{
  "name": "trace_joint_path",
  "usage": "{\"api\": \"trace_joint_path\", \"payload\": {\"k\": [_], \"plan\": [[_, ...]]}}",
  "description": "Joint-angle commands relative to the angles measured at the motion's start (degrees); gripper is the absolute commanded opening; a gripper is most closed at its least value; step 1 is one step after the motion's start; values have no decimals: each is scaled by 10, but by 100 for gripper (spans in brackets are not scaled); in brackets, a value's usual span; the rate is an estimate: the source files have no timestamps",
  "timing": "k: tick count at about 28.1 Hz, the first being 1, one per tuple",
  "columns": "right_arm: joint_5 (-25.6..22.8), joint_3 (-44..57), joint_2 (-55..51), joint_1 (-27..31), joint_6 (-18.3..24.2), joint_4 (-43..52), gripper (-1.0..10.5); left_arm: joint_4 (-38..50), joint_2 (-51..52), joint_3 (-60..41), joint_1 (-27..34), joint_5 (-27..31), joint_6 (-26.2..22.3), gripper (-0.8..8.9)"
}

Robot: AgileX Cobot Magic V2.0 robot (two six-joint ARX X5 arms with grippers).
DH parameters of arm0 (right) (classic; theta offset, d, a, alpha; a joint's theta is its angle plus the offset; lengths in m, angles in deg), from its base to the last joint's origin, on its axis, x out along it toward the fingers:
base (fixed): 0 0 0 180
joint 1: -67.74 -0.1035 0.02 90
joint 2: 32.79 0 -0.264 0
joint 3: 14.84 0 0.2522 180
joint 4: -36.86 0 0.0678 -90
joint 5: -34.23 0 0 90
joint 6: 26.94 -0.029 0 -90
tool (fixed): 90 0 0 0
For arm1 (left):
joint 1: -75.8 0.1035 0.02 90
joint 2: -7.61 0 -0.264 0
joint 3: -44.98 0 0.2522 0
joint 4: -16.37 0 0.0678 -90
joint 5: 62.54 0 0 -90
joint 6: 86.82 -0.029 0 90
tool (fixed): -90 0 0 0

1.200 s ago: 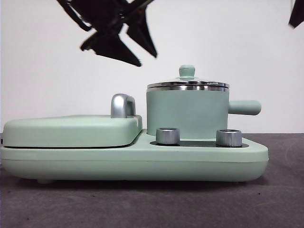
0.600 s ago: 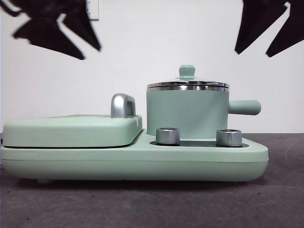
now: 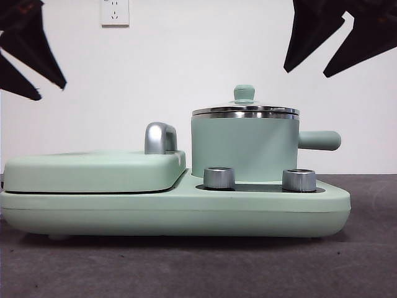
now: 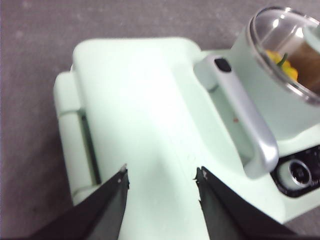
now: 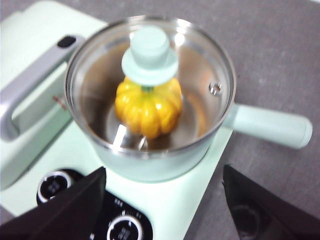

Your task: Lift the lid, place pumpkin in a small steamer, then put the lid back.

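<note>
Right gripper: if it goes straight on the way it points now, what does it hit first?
Probably the lid on the steamer: the open right gripper points at it from above. Depth is unclear.

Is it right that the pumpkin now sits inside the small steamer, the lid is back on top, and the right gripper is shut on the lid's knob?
Not quite. The pumpkin sits in the small steamer under the lid, but the right gripper holds nothing: the right wrist view shows its jaws open and clear of the knob.

Probably a lab bench: bare white wall [image 3: 186,62], wall socket [image 3: 115,12], grey table [image 3: 186,267].
</note>
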State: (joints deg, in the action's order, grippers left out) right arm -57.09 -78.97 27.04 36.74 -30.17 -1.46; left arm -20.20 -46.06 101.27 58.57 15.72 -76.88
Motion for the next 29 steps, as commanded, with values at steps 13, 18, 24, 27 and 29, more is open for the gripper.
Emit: {"api": "trace_joint_path", "payload": {"k": [13,18,24,27,29], "plan": [[6,-3,4,-5,3,6,19,-33,5,4,0,-4,1,9],[6,-3,4,-5,4,19,19,-36,7,4,0,-8,0,10],[2,-3,4,-5,4,27,19,-30,7,4,0,-8,0,10],[2,-3,4,-5,4,27,19,-29,7,4,0,-8,0,10],[2,-3,4,-5,4,27,19,-30,11,4,0,-8,-1,10]]}}
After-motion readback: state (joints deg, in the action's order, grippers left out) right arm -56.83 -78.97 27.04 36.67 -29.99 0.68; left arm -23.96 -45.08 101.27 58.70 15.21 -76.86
